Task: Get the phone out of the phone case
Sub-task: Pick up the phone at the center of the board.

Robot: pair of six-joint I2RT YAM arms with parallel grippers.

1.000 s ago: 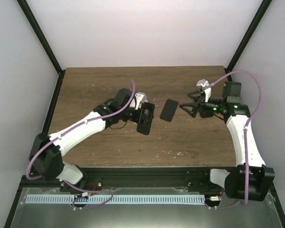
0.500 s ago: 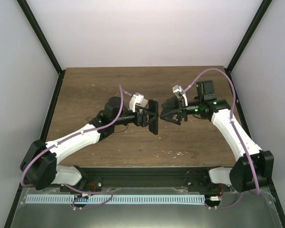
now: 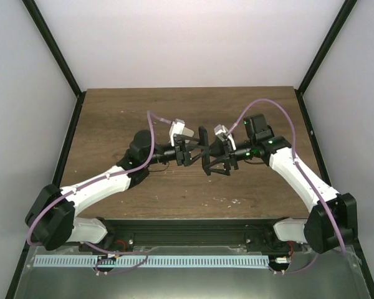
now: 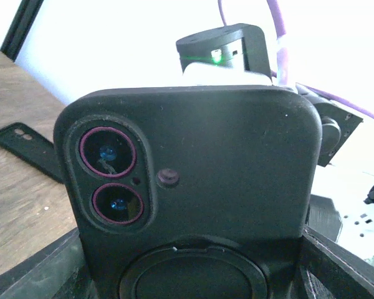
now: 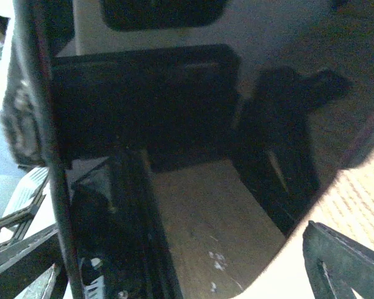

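The matte black phone case, with the phone with purple-ringed twin lenses seated inside it, is held upright above the brown wooden table, clamped around the middle of its sides by the left gripper. The right gripper is spread wide at the screen side, with nothing held. A firm clamp is called for, so that an upper corner of the case can be peeled back by the right fingers.

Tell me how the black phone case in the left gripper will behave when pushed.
The phone case looks matte, probably rubbery: likely grippy, corners bending under a push. Filled by the phone, it should be stiff overall. The left gripper holds only its middle, so a hard push might tilt it.
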